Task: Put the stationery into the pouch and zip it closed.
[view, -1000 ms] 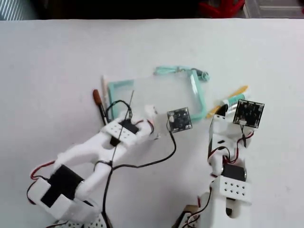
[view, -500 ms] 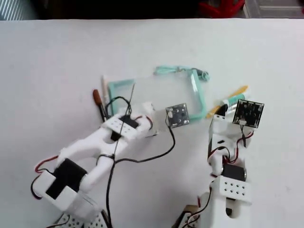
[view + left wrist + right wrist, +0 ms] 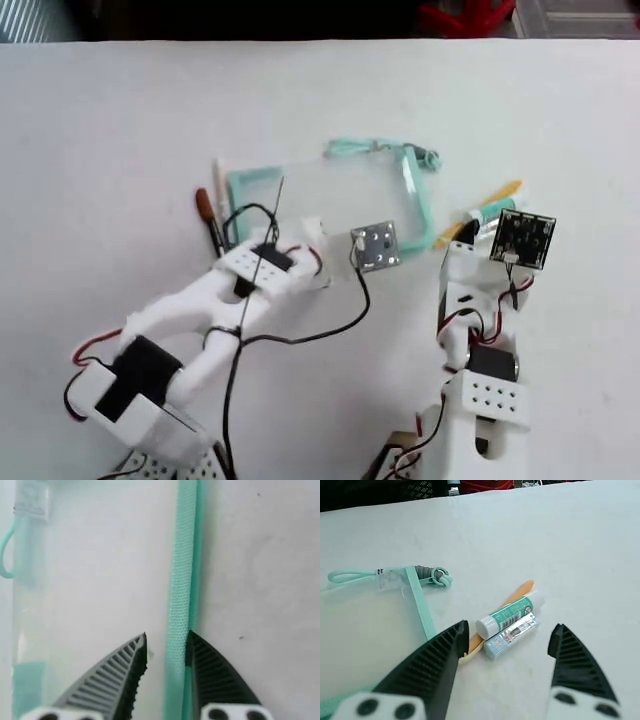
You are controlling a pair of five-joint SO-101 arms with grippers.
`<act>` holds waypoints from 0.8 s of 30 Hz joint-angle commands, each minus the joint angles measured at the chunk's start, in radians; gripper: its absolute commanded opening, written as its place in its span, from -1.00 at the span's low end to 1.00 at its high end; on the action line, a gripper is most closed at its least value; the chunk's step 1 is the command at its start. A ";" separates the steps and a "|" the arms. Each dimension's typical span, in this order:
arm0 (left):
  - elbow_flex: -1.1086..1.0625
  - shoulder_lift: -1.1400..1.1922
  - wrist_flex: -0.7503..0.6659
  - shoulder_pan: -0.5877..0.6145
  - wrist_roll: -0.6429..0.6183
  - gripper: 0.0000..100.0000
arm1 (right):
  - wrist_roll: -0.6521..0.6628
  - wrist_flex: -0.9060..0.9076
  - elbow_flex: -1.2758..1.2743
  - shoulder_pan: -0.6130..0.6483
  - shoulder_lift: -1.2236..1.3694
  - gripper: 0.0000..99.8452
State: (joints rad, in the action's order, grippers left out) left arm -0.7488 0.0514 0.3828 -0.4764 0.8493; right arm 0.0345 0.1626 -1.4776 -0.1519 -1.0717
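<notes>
At the pouch's near edge, the left gripper [image 3: 166, 637] has crept forward slightly over the last second. Its jaws now stand narrowly apart astride the mint trim of the pouch [image 3: 330, 200], probably to pin or lift it for loading. The right gripper [image 3: 510, 625] has kept still, spread wide above the glue stick [image 3: 507, 614], which lies on the table just beside the pouch.
</notes>
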 commanded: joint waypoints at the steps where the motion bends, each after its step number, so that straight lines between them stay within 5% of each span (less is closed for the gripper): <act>1: -0.011 -0.058 0.009 -0.024 0.009 -0.72 | 0.002 -0.016 0.006 0.005 0.002 -0.47; 18: -0.012 -0.050 -0.092 0.041 0.000 -0.72 | 0.002 -0.016 0.006 0.005 0.002 -0.47; 24: -0.014 -0.048 -0.117 0.035 0.000 -0.87 | 0.002 -0.015 0.006 0.005 0.002 -0.47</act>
State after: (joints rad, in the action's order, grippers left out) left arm -0.7687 0.0422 0.2923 -0.4519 0.8493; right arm 0.0345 0.1626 -1.4776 -0.1519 -1.0717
